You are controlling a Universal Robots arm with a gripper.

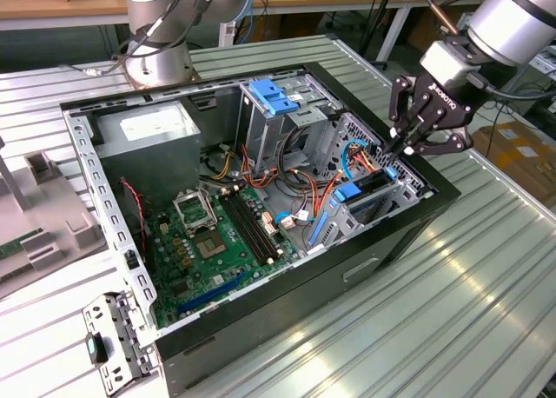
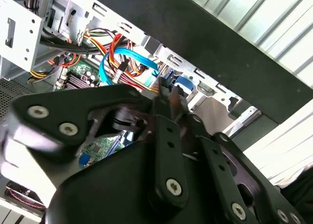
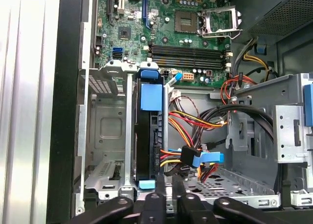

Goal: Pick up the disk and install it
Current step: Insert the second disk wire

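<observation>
The robot arm [image 1: 512, 16] is a fat, shiny silver tube. A small grey block joins it to a black gripper [image 1: 401, 148] with white letters on its side. Thin black bars with round silver screws make up the gripper [image 2: 171, 99]. A dark cable runs along the arm.

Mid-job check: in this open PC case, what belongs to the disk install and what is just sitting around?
Job:
the disk, edge-on in the drive bay
the gripper, at the disk's end

Bystanders:
the power supply
the motherboard
the tall drive cage
the loose bracket outside the case
</observation>
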